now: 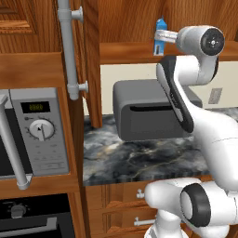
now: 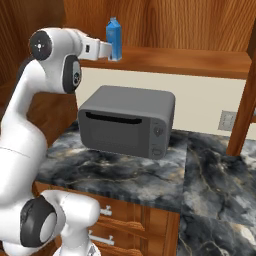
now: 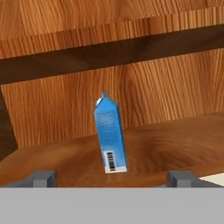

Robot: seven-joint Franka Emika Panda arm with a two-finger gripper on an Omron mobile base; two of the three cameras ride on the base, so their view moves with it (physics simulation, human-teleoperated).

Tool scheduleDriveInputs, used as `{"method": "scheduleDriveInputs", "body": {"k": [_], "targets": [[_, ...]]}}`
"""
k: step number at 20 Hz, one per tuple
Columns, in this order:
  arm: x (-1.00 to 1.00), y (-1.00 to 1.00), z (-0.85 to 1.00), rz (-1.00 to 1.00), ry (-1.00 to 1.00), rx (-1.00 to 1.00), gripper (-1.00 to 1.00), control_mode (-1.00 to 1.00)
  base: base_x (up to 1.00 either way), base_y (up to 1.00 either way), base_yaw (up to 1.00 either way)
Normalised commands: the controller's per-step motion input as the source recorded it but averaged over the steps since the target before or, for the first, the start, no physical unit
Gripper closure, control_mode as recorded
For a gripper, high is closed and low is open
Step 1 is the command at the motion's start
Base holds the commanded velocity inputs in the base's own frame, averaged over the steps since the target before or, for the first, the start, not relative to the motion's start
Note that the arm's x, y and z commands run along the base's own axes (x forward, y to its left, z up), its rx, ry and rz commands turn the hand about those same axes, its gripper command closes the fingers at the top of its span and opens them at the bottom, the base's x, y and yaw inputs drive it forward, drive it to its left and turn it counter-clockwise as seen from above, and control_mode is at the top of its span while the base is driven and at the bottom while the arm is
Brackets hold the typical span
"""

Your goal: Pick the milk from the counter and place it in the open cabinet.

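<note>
The milk [image 3: 110,133] stands upright on the wooden shelf [image 3: 175,148] of the open cabinet [image 2: 165,25], barcode side facing the hand camera, its base flat on the wood and free of any grip. In the right base view the milk [image 2: 114,37] sits near the shelf's [image 2: 190,60] front edge at the left end; in the left base view the milk [image 1: 160,35] is partly hidden behind the hand. The hand [image 3: 114,178] is wide, its two fingertips [image 3: 41,178] spread far to either side of the carton and apart from it, low in the hand view. From the base views the hand [image 2: 109,50] reaches level toward the carton, just in front of it, and in the left one the hand [image 1: 162,36] overlaps its lower part. Below the shelf, a grey toaster [image 2: 127,120] rests on the marbled table [image 2: 200,170], well under the milk. The cabinet door [image 1: 90,60] hangs open at the left, its long grey bar handle [image 1: 69,46] running upright. Further left sits a silver microwave [image 1: 39,132] with a dial. Under the table are wooden drawers [image 1: 121,209] with silver handles, and a wall outlet [image 2: 227,120] shows behind the table at the right.
</note>
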Motion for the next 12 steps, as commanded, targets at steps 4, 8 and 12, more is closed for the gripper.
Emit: {"method": "scheduleDriveInputs", "body": {"k": [4, 8, 12], "targets": [[-1.00, 0.14, -0.13, 0.07, 0.00, 0.00, -1.00, -1.00, 0.00, 0.00, 0.00], [-1.00, 0.02, -0.14, 0.16, 0.01, -0.01, -1.00, -1.00, 0.00, 0.00, 0.00], [-1.00, 0.03, 0.00, 0.09, 0.14, -0.05, -1.00, -1.00, 0.00, 0.00, 0.00]]}}
